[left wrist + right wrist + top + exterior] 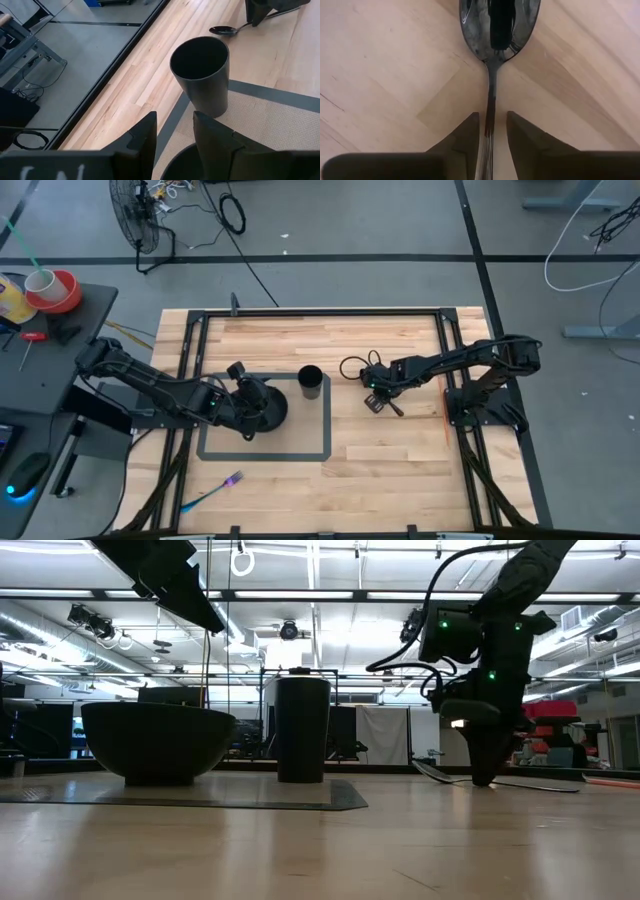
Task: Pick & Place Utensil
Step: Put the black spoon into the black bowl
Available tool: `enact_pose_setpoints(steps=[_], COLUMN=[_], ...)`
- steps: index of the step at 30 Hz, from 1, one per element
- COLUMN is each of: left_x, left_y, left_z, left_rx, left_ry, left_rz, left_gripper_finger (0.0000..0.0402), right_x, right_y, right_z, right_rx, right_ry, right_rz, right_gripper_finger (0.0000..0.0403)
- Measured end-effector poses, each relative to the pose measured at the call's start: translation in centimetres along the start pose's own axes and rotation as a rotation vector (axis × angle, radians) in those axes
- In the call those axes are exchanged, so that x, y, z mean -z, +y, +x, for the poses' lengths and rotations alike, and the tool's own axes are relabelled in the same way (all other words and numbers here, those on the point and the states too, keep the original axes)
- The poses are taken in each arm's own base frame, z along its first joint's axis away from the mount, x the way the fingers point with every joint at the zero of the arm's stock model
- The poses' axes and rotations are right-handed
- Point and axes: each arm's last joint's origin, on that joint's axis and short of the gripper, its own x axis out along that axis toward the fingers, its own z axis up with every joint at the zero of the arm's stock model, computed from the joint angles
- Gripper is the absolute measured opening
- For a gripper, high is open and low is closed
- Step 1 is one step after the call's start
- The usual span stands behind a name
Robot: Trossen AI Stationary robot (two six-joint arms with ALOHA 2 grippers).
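A dark shiny spoon (499, 30) lies flat on the bare wood to the right of the mat, with its bowl (223, 30) toward the black cup (310, 383). My right gripper (492, 145) points down at the table, open. Its fingers stand on either side of the spoon's handle (490, 112), just behind the bowl, and I see a gap on each side. In the low view its fingertips (484, 778) are at table height. My left gripper (175, 140) is open and hovers above the black bowl (268, 405), which sits on the grey mat (300, 450) beside the cup.
A purple and blue utensil (215, 490) lies on the wood near the table's near-left corner. The cup (302, 730) stands upright at the mat's far-right corner, and the bowl (158, 740) is left of it. Bare wood lies around the spoon and toward the near edge.
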Motion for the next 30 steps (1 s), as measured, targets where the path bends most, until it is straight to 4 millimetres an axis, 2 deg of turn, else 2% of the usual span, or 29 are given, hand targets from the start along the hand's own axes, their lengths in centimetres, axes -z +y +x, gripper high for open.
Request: enact_pose_setpoints(steps=[5,10,19,22,30], left_x=[0.0,0.0,0.2,0.4,0.2], left_y=[0.0,0.0,0.0,0.0,0.5], left_z=[0.0,0.0,0.0,-0.3,-1.8], left_rx=[0.000,-0.004,0.003,0.011,0.004], left_ry=[0.000,-0.002,0.015,0.023,-0.040], left_rz=[0.000,0.000,0.019,0.040,0.028], left_gripper_finger=[0.0133,0.0133,0.0133,0.0133,0.0133], right_x=[0.0,0.3,0.8,1.1,0.7], right_y=[0.0,0.7,1.4,2.1,6.1], right_z=[0.0,0.0,-0.3,-1.5,-7.6], right_rx=[0.002,0.007,0.035,0.067,0.073], right_ry=[-0.006,-0.040,-0.039,0.028,0.023], right_rz=[0.003,-0.131,-0.156,-0.178,-0.230], right_gripper_finger=[0.0063,0.0034,0.0020,0.0019,0.0018])
